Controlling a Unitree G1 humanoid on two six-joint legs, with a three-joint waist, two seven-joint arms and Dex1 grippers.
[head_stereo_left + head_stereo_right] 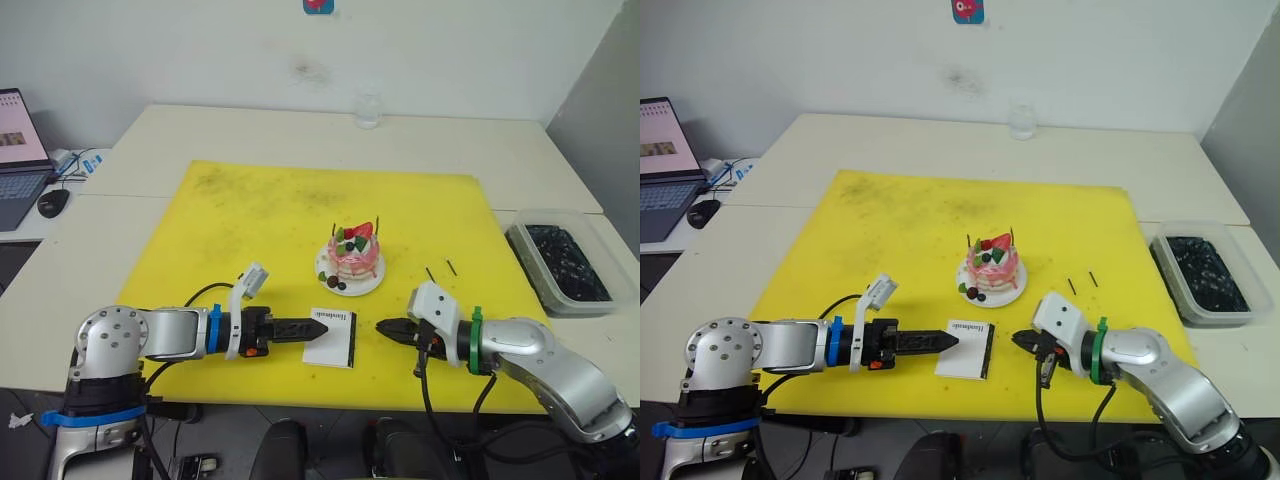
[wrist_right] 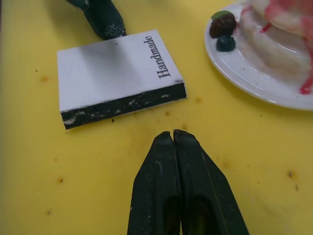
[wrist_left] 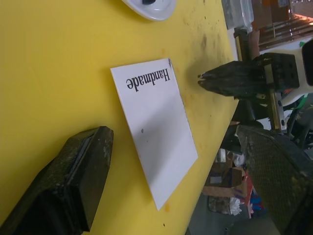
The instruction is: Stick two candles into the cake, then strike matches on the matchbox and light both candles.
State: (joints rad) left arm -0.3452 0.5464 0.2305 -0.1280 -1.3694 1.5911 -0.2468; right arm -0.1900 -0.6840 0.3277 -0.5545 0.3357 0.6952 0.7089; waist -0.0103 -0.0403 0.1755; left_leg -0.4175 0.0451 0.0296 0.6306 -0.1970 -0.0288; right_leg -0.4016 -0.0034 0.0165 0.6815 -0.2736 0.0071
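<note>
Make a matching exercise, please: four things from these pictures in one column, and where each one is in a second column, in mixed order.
Things:
1. matchbox
2. cake
3. matches
4. candles

Places:
A. stuck upright in the cake
B. flat on the mat, between the two gripper tips
C. on a white plate
D. on the mat, right of the cake

Pairs: 1-B, 2-C, 3-D, 4-A

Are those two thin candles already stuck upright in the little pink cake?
Yes. Both candles stand upright in the cake, one at each side of its top. No flame shows. The two matches lie on the mat, untouched.
</note>
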